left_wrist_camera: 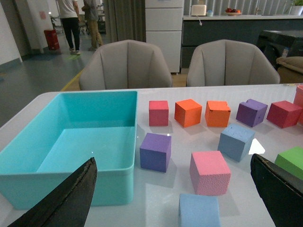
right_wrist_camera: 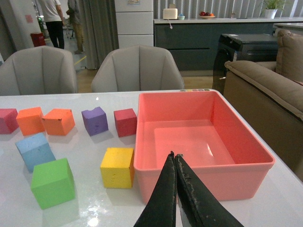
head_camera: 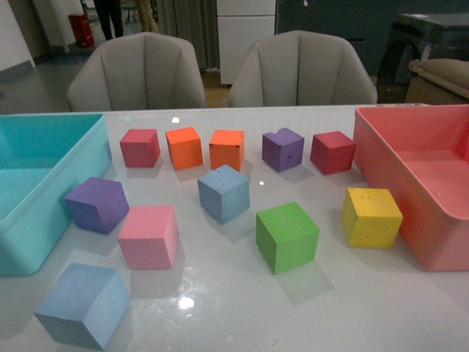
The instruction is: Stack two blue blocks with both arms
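Two pale blue blocks lie apart on the white table. One blue block [head_camera: 223, 193] sits mid-table, also in the left wrist view [left_wrist_camera: 236, 141] and the right wrist view [right_wrist_camera: 34, 150]. The other blue block [head_camera: 82, 305] is at the front left, close below my left gripper [left_wrist_camera: 173, 160], where its top shows [left_wrist_camera: 199, 210]. The left gripper is open and empty, its black fingers [left_wrist_camera: 66, 198] spread wide. My right gripper [right_wrist_camera: 173, 155] is shut on nothing, held high, short of the pink bin. Neither arm shows in the front view.
A teal bin [head_camera: 29, 242] stands at the left and a pink bin [head_camera: 410, 220] at the right. Red, orange, purple, pink [head_camera: 149, 236], green [head_camera: 286, 236] and yellow [head_camera: 371, 217] cubes lie around the blue ones. Two grey chairs stand behind the table.
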{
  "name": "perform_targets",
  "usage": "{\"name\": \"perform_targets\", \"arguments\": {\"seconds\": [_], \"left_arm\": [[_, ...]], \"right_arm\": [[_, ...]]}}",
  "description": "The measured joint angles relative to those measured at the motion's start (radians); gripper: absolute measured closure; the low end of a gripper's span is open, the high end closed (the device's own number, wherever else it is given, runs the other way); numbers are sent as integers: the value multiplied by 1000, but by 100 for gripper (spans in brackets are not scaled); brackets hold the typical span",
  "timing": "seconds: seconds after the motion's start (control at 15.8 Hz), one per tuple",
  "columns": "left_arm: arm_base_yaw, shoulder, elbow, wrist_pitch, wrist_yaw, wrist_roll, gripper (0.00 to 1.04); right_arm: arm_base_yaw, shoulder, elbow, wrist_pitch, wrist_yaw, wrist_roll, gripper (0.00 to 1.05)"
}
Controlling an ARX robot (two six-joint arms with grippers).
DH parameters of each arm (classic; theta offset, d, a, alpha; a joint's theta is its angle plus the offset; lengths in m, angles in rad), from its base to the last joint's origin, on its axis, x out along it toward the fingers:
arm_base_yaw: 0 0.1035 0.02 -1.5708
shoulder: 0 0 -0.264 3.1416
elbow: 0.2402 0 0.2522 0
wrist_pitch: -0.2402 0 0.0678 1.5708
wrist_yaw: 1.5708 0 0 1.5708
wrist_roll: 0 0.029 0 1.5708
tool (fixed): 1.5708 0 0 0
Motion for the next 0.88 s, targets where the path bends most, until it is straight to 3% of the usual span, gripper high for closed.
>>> {"name": "perform_targets", "arguments": {"seconds": [0.38, 0.44, 0.76, 0.88], "left_arm": [[0, 0, 0, 0, 0, 0, 7], [0, 0, 0, 0, 0, 0, 7], [0, 0, 0, 0, 0, 0, 7], [0, 0, 0, 0, 0, 0, 7]], "right_arm": [[0, -117, 0, -115, 0, 0, 103], [0, -209, 0, -261, -2, 0, 103], [0, -279, 0, -286, -1, 0, 103], [0, -279, 0, -286, -1, 0, 80]]}}
